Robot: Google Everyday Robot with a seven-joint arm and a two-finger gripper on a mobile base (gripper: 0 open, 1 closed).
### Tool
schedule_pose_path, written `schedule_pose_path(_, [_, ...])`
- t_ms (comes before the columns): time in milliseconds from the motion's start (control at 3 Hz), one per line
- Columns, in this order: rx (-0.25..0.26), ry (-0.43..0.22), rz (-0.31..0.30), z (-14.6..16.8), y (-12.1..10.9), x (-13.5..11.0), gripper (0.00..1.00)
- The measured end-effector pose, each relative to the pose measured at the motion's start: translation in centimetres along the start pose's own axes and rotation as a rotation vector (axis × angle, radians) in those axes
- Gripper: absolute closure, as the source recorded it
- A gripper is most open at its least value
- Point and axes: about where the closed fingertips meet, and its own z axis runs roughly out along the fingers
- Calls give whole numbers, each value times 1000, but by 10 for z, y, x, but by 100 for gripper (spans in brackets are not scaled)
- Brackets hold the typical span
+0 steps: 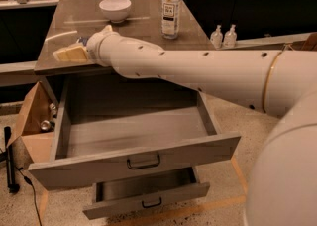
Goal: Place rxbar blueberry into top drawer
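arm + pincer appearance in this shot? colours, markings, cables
The arm is a thick, smooth cream-white tube, widening toward the camera, with small dark round holes along it and a thin gold ring near the wide end. No outside cables show. The pincer, over the table's front-left edge, is pale tan and wedge-shaped.

We look through one camera, set high and close in front of the open top drawer [148,149], facing down along our arm [198,71] to the gripper [69,52] beyond the drawer's left rear corner.
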Motion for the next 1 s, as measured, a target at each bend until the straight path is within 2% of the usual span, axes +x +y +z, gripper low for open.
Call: schedule_pose_path(1000, [64, -19, -16, 54, 12, 10, 0])
